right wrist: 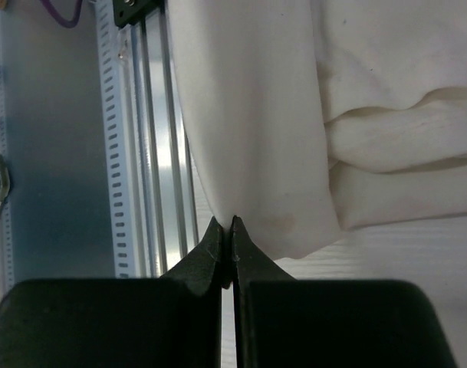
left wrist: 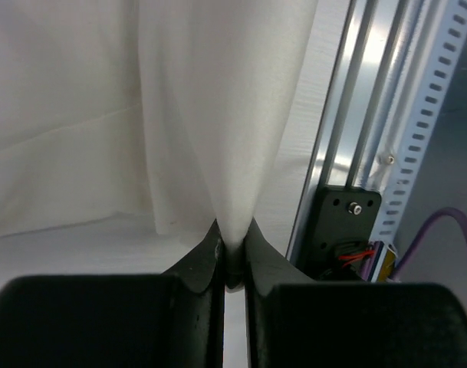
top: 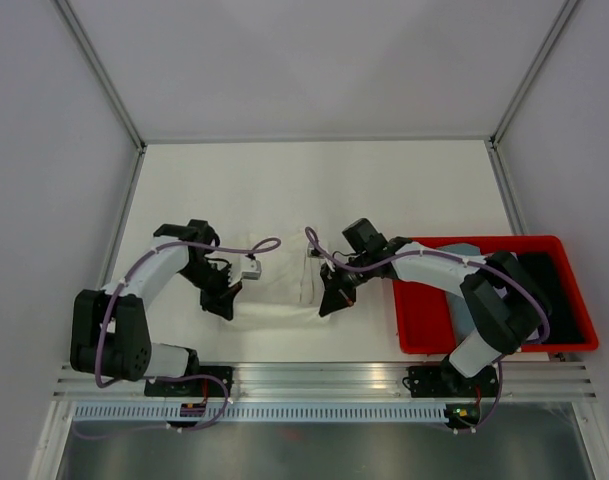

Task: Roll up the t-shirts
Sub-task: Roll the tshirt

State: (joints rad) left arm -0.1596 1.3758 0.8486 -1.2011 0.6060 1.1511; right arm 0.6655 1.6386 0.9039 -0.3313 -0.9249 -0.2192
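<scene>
Closely seen from the left wrist, the left end effector (left wrist: 231, 261) is pressed together on a pinch of the t-shirt (left wrist: 218, 107). A narrow fold of cream cloth is caught between the black fingers (left wrist: 198, 264) and fans out away from them. Likewise, in the right wrist view, the right end effector (right wrist: 227, 241) is clamped on the cloth's edge, the tips meeting with only a thin layer between them. Thick rolled or folded ridges of fabric beside that grip are shown best by the right wrist view. They can be made out only faintly from above, where white cloth blends with the white surface (top: 284, 180).

What is given only by the top view is the layout. The garment's near side is held up off the surface between the two end effectors, near the aluminium rail (top: 324, 372) at the near edge. This side runs left to right, parallel to that rail, with one corner held by each arm. Which end is the collar cannot be told. A red bin (top: 504, 346) is seen at the right, partly under the right arm.
</scene>
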